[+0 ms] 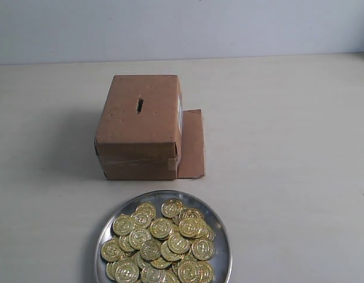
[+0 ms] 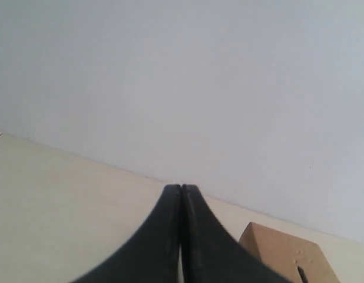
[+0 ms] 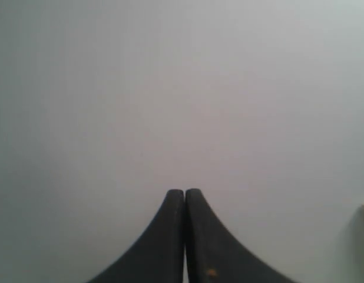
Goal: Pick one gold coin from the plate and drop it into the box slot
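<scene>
Nearest in the exterior view, the plate [image 1: 161, 194] is seen at the front edge of the table [image 1: 288, 147], its lower part cut off by the frame. A heap of gold coins [image 1: 161, 247] is piled in it, many overlapping, and a strip of bare metal is left around the far rim. No coin is seen outside the plate.

Just beyond the plate, apart from it, the box [image 1: 141, 132] is set upright on the table. Tape [image 1: 135, 160] is run along a seam low on its near face. The slot [image 1: 139, 105] is cut in the top face, running near to far, roughly at the middle. A loose flap [image 1: 192, 144] is laid flat on the table against the box's right side. Behind the table, a plain pale wall [image 1: 182, 29] is seen. Neither arm is caught in this view.

In the left wrist view, the left gripper [image 2: 181, 188] is shown with its 2 black fingers [image 2: 161, 236] pressed together, tip to tip, with nothing held between them. Past them the table is seen, and 1 corner of the box [image 2: 288, 256] with part of the slot [image 2: 301, 274], well clear of the fingers; the wall lies beyond.

In the right wrist view, the right gripper [image 3: 185, 191] is likewise closed fully, with nothing gripped. Only the wall is seen behind it, save a pale sliver at the frame edge that cannot be identified.
</scene>
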Controlling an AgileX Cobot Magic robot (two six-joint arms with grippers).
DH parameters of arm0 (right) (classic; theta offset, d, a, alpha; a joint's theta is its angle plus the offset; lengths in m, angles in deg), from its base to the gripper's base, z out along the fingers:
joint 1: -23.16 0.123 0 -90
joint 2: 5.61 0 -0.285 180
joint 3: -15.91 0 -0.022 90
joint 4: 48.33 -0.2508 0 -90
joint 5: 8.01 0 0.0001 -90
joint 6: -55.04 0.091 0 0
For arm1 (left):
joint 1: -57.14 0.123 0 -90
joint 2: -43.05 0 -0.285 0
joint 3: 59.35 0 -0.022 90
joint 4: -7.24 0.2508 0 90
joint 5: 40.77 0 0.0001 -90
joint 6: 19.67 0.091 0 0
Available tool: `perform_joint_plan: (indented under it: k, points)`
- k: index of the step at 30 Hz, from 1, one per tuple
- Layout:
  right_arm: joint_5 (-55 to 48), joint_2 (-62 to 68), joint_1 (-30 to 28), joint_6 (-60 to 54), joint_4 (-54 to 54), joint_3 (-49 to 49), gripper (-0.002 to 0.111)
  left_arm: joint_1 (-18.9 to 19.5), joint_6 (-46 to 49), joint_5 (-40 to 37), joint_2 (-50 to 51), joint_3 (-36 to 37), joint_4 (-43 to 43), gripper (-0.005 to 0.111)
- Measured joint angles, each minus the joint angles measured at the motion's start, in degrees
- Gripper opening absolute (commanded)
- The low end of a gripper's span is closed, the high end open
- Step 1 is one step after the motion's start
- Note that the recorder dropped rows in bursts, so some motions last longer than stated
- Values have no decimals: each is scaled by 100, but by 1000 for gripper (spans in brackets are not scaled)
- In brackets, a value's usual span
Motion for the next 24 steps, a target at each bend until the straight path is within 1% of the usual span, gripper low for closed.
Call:
perform_joint_plan:
  k: [5, 7, 15, 17, 21, 24]
  points:
    - [52, 3, 0, 0, -18, -707, 0, 0, 0, 854, 0, 572, 0, 0]
    - [65, 12, 0, 0, -18, -980, 0, 0, 0, 1008, 0, 760, 0, 0]
    - [88, -117, 0, 0, -6, -2307, 0, 0, 0, 1448, 0, 1344, 0, 0]
    - [88, -277, 0, 0, 163, -2666, 0, 0, 0, 1534, 0, 1487, 32, 0]
    - [88, -467, 0, 0, 594, -3243, 0, 0, 0, 1572, 0, 1545, 224, 0]
    - [27, -476, 0, 0, 782, -3451, 0, 0, 0, 1648, 0, 1558, 252, 0]
